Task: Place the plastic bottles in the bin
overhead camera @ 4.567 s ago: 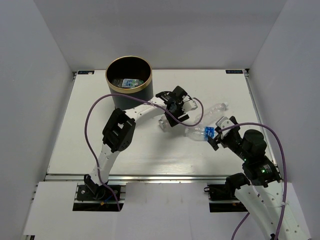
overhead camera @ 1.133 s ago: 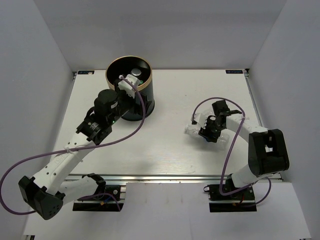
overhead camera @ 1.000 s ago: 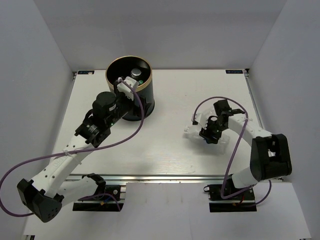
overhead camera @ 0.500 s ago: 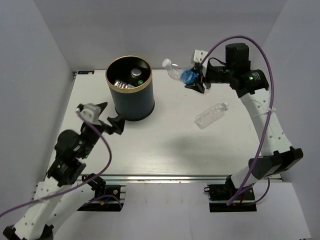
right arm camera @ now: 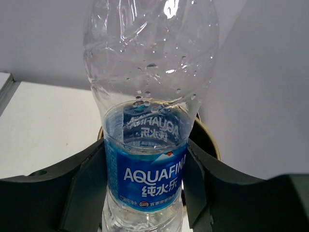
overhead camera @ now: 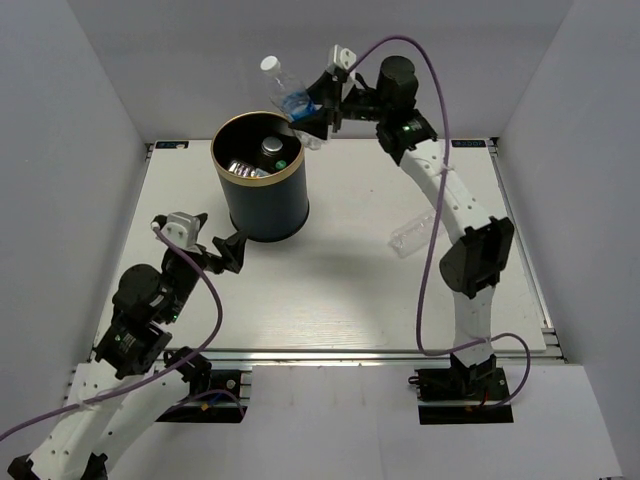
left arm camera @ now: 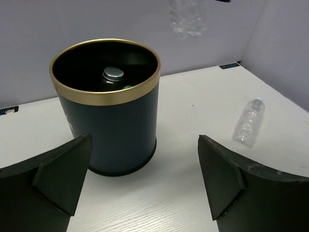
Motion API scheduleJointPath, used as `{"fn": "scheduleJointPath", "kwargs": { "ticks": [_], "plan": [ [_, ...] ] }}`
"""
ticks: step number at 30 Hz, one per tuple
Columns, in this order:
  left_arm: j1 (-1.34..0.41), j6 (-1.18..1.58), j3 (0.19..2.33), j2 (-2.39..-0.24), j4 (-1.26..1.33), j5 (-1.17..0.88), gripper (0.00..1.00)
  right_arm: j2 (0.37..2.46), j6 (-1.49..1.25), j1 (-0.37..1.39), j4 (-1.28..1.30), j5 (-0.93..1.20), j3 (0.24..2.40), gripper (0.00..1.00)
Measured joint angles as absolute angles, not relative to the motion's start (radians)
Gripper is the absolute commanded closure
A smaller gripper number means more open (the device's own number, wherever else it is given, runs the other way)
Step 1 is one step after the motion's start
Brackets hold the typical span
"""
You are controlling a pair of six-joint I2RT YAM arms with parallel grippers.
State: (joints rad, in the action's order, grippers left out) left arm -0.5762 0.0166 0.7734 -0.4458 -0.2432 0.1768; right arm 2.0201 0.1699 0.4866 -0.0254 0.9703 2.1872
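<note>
The bin point(overhead camera: 262, 205) is a dark navy bucket with a gold rim at the back left of the table, with bottles point(overhead camera: 262, 150) inside it. My right gripper point(overhead camera: 312, 108) is shut on a clear plastic bottle point(overhead camera: 285, 95) with a blue label, held in the air over the bin's back right rim. In the right wrist view that bottle point(right arm camera: 147, 179) fills the space between the fingers point(right arm camera: 89, 188), and the bin's rim point(right arm camera: 208, 141) shows behind it. A second clear bottle point(overhead camera: 422, 230) lies on the table to the right. My left gripper point(overhead camera: 205, 242) stands open in front of the bin point(left arm camera: 108, 121), holding nothing.
White walls close in the table on the left, back and right. In the left wrist view the lying bottle point(left arm camera: 247, 123) is to the right of the bin, and a silver cap point(left arm camera: 113, 73) shows inside it.
My right arm has carried the blue-labelled bottle leftward to above the bin's rim. The left arm, drawn back from the bin earlier, has risen and turned and stays open.
</note>
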Motion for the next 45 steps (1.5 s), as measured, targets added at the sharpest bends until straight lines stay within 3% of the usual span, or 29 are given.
{"fn": "scheduleJointPath", "kwargs": {
  "ticks": [7,11,15,17,18,19,29,34,37,38,39,41,43,44,45],
  "plan": [
    [-0.571,0.016,0.765,-0.439,-0.258,0.177,0.00,2.182,0.021,0.547,-0.318,0.947,2.308,0.85],
    [-0.566,0.016,0.760,-0.429,-0.254,0.173,0.00,2.250,0.023,0.571,-0.397,0.906,2.339,0.72],
    [-0.564,0.015,0.752,-0.425,-0.252,0.160,0.00,2.319,0.046,0.586,-0.447,0.870,2.341,0.66],
    [-0.564,0.014,0.746,-0.421,-0.252,0.153,0.00,2.355,0.053,0.591,-0.454,0.860,2.341,0.53],
    [-0.564,0.012,0.743,-0.418,-0.252,0.150,0.00,2.371,0.055,0.591,-0.456,0.857,2.341,0.23],
    [-0.564,0.012,0.741,-0.415,-0.252,0.148,0.00,2.383,0.052,0.591,-0.456,0.855,2.341,0.10],
    [-0.564,0.002,0.740,-0.425,-0.239,0.118,0.00,2.387,0.124,0.582,-0.414,0.824,2.341,0.10],
    [-0.564,-0.001,0.754,-0.567,-0.190,0.009,0.00,2.222,0.230,0.559,-0.252,0.739,2.256,0.10],
    [-0.568,0.002,0.805,-0.761,-0.167,-0.073,0.08,2.027,0.289,0.517,-0.126,0.588,2.154,0.45],
    [-0.570,0.002,0.830,-0.825,-0.158,-0.096,0.11,1.955,0.302,0.498,-0.062,0.522,2.130,0.75],
    [-0.575,0.004,0.862,-0.903,-0.146,-0.123,0.14,1.878,0.316,0.477,-0.026,0.453,2.092,0.84],
    [-0.586,0.012,0.925,-1.044,-0.132,-0.167,0.31,1.660,0.335,0.421,0.052,0.309,1.914,0.98],
    [-0.604,0.018,1.012,-1.181,-0.126,-0.199,0.40,1.454,0.365,0.369,0.065,0.212,1.703,0.96],
    [-0.616,0.019,1.061,-1.243,-0.126,-0.210,0.40,1.347,0.374,0.347,0.093,0.173,1.584,0.88],
    [-0.636,0.017,1.128,-1.320,-0.127,-0.219,0.38,1.243,0.381,0.331,0.116,0.141,1.462,0.64]
  ]
}}
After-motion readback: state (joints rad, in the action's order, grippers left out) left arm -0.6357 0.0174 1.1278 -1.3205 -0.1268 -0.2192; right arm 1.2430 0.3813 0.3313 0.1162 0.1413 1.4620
